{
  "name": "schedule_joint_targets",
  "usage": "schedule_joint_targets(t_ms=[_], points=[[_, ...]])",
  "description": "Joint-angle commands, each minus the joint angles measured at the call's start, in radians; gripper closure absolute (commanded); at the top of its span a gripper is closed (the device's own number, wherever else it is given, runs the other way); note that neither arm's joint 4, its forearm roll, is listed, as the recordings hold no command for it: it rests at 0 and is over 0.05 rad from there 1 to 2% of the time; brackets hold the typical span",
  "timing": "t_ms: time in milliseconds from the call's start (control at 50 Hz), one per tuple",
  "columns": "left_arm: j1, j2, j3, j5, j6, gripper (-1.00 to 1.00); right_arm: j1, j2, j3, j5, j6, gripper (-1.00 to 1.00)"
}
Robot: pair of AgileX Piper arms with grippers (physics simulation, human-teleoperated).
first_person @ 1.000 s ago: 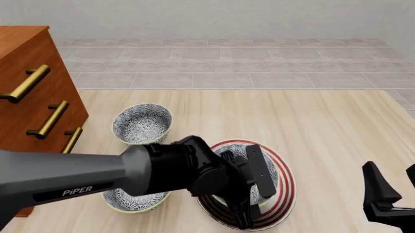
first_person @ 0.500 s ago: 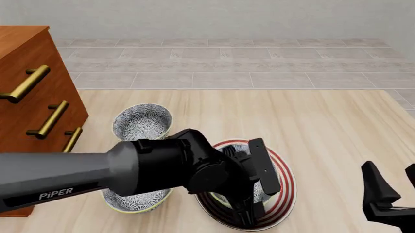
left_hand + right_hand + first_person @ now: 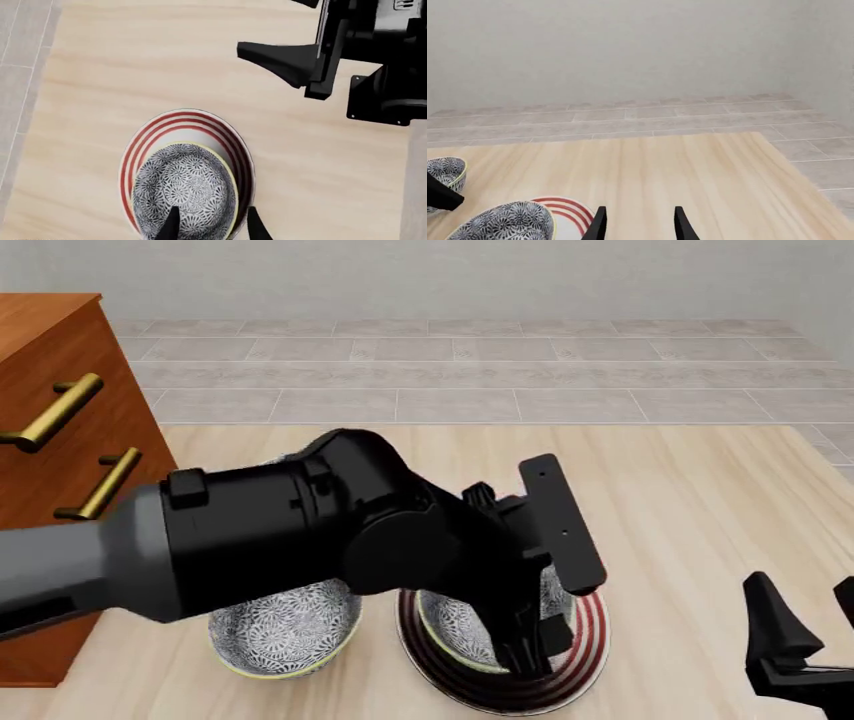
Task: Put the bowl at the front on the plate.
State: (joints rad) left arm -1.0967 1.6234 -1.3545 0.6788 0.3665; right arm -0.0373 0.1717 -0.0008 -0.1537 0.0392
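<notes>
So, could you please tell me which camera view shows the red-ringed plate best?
The left wrist view: the plate appears from above with its red rings nearly all round the bowl on it. In the front view the left arm covers much of the plate. The right wrist view catches only a small part of its rim.

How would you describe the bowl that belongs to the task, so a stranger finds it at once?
Start at the wooden dresser on the table's left edge, then look right along the near edge to the plate. The bowl sits on it; the look-alike stands on bare wood.

Floral bowl (image 3: pixel 185 194) upright on plate (image 3: pixel 189 122)
</notes>
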Motion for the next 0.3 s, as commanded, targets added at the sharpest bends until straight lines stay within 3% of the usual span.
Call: schedule_joint_targets(t_ms=[20,300], points=[[0.016,-0.052,-0.115,0.084,0.026,-1.0,-0.003,0.0,0.001,-0.002,-0.003,-1.0],[0.055,-0.108,-0.309,0.171,0.034,-1.0,-0.008,-0.01,0.001,0.009,-0.001,-1.0]])
